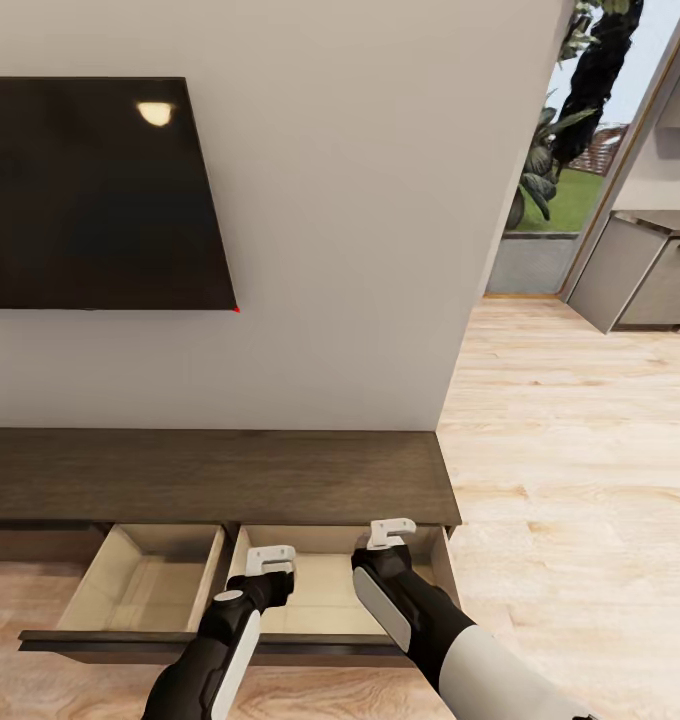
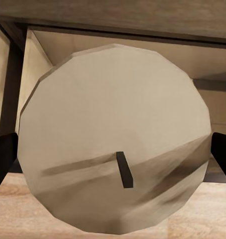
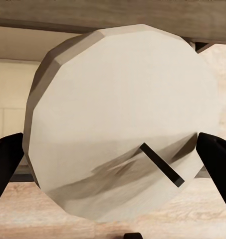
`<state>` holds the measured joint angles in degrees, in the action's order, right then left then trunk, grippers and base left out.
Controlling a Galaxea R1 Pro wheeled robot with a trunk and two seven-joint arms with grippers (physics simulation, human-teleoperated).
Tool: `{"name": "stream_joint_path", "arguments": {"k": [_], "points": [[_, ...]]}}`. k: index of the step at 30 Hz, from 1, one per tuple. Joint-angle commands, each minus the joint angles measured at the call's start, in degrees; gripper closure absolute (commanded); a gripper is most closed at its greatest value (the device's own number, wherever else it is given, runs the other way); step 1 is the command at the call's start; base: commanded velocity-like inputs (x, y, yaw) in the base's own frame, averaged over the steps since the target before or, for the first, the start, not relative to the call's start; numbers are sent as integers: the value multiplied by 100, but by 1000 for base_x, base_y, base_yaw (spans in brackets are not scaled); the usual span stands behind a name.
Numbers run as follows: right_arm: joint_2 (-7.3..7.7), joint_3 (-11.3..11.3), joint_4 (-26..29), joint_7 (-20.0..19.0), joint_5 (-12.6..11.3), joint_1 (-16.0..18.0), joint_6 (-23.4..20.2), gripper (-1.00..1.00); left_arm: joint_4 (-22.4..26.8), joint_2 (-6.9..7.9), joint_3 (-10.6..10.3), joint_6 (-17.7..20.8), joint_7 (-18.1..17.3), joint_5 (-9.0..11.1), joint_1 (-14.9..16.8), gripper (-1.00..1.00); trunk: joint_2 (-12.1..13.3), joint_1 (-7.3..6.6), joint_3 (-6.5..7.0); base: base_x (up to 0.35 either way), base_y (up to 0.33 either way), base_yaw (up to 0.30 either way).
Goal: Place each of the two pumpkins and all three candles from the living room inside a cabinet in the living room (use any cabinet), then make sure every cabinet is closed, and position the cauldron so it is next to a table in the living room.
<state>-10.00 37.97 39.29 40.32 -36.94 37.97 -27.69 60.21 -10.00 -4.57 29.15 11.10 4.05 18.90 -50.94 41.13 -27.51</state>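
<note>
Head view: long low dark brown wood cabinet (image 1: 220, 476) against a white wall, two pale beige-lined drawers pulled open below its flat top. Left gripper (image 1: 271, 559) and right gripper (image 1: 391, 532) both hover over the right-hand open drawer (image 1: 325, 595); candles hidden from here. Black wall-mounted screen (image 1: 95, 195) above the cabinet; light plank floor (image 1: 570, 480) to the right.

Left wrist view: off-white stubby cylindrical candle with short dark wick (image 2: 115, 139), seen end-on, clamped between the two dark fingers (image 2: 3, 159), drawer interior behind.

Right wrist view: second off-white stubby candle with dark wick (image 3: 122, 124), likewise gripped between dark fingers (image 3: 5, 164), cabinet edge behind.
</note>
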Motion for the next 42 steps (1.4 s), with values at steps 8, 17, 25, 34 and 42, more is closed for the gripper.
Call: {"name": "stream_joint_path", "arguments": {"k": [8,17,25,34,42], "points": [[0,0,0,0,3,0,1,100,0,0,0,-20,-3,-1,0,100,0,0,0,0,0,0],[0,0,25,-3,-4,0,1,100,0,0,0,-23,-2,-1,0,100,0,0,0,0,0,0],[0,0,37,2,-5,0,8,100,-3,0,0,-13,27,-3,0,100,0,0,0,0,0,0],[0,0,61,2,-6,0,10,100,20,0,-85,-27,317,-7,0,100,0,0,0,0,0,0],[0,0,62,2,-6,0,10,100,43,0,-112,-15,833,191,0,100,0,0,0,0,0,0]]}}
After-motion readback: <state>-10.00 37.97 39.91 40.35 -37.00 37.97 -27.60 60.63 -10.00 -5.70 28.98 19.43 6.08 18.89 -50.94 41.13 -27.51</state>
